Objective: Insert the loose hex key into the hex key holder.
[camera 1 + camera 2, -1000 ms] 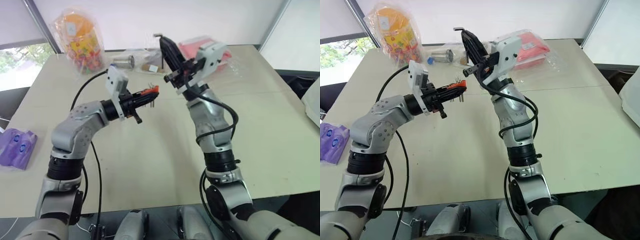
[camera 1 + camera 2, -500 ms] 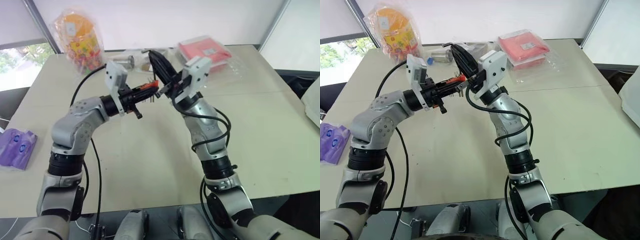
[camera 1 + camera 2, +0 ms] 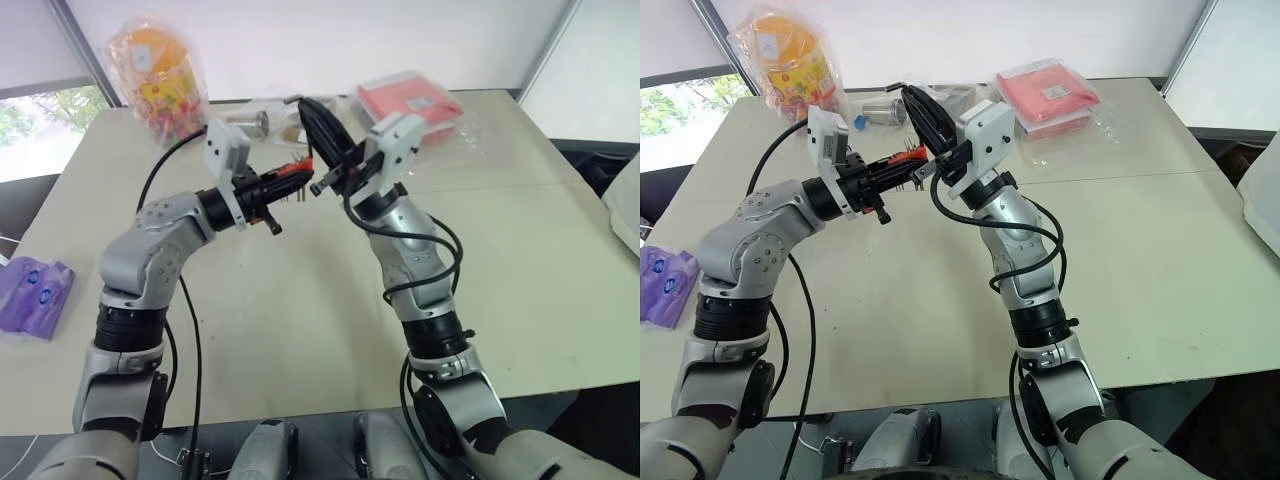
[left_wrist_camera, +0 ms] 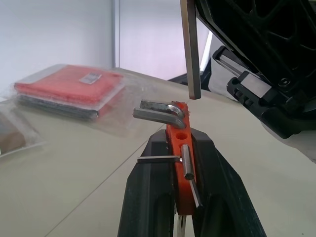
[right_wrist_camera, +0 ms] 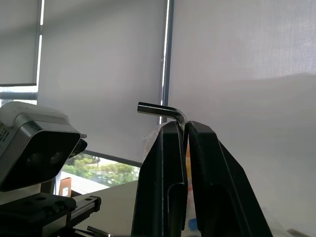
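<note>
Alignment step: right gripper [image 5: 185, 129] clamps the loose hex key [image 4: 190, 49] just above the hex key holder [image 4: 180, 153], itself clamped in the left gripper [image 4: 178, 148]. Next move, judged: fine lowering into an empty hole.

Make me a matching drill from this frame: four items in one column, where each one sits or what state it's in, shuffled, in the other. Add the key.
Items
1. loose hex key
2. hex key holder
3. pink-red packet
4. purple pack

Places or states
A. lying at the table's near-left edge
B. clamped in the left gripper, several keys sticking out of it
C. lying at the far side of the table, wrapped in clear plastic
D. pinched in the right gripper, its straight end just above the red block

Pairs: 1-D, 2-B, 3-C, 4-A
</note>
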